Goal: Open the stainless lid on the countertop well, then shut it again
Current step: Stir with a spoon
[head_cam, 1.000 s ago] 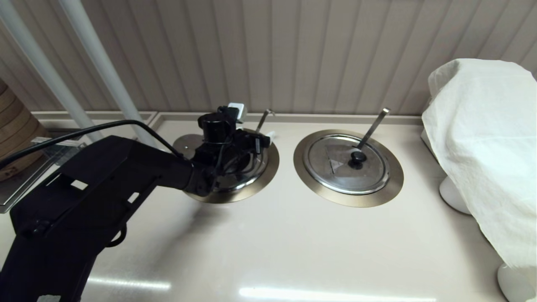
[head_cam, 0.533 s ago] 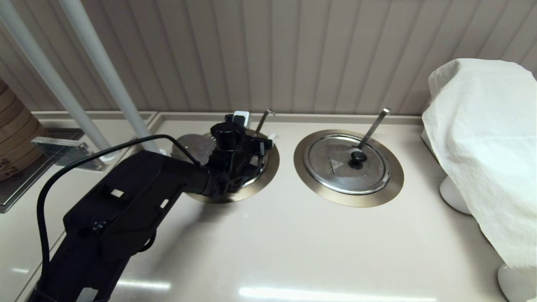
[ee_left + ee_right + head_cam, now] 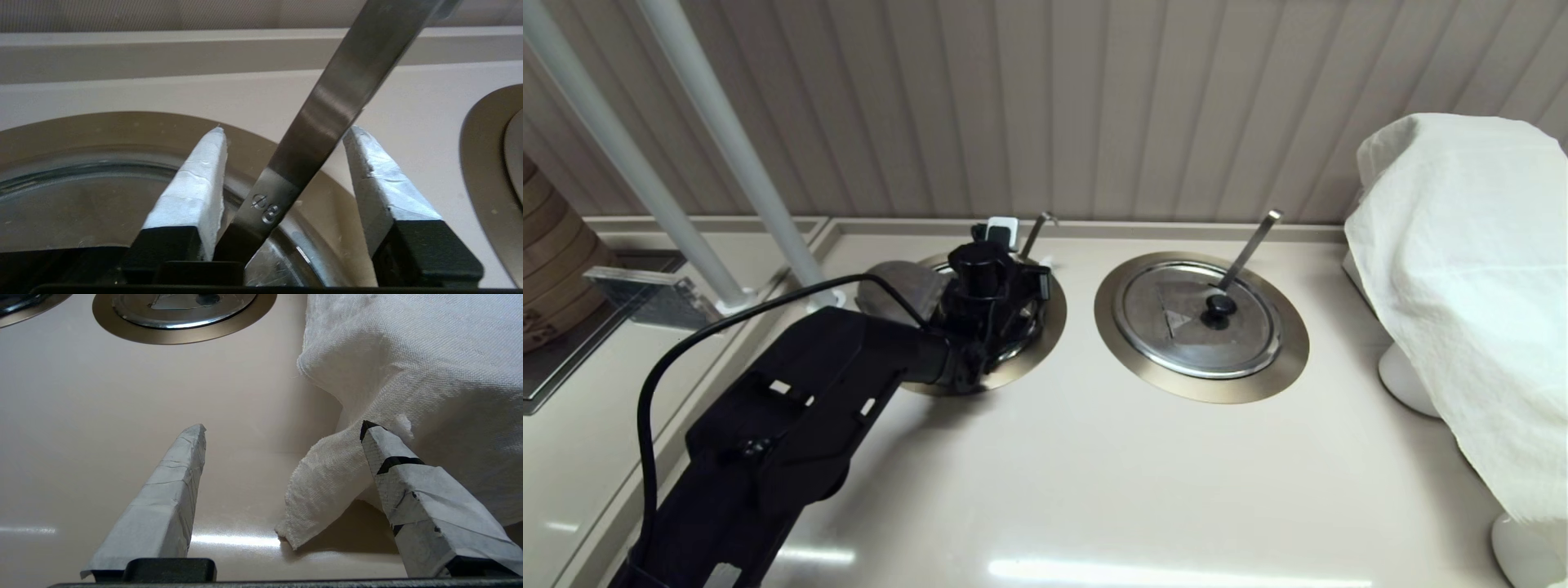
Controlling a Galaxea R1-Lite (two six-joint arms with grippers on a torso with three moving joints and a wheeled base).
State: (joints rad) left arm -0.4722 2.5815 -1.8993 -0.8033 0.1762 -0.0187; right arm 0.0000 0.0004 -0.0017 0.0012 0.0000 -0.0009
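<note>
The stainless lid (image 3: 1013, 347) lies in the left countertop well (image 3: 1045, 327), mostly hidden under my left wrist; parts of its shiny rim show. In the left wrist view the lid (image 3: 73, 212) sits inside the bronze ring (image 3: 122, 130). My left gripper (image 3: 1027, 247) hovers over the back of this lid. It is open (image 3: 288, 130), and its white pads (image 3: 196, 179) straddle the slanted ladle handle (image 3: 327, 110) without touching it. The knob is hidden. My right gripper (image 3: 282, 428) is open, low over the counter, out of the head view.
The twin lid (image 3: 1196, 318) with a black knob (image 3: 1219, 305) and its own ladle handle (image 3: 1250, 245) sits in the right ring (image 3: 1282, 359). A white cloth (image 3: 1470, 269) covers something at far right, and its corner (image 3: 327, 486) hangs beside my right finger. White poles (image 3: 727, 147) stand at back left.
My left arm has swung to the right over the left well, and the open gripper has shifted right with it, around the ladle handle. The right lid has not moved.
</note>
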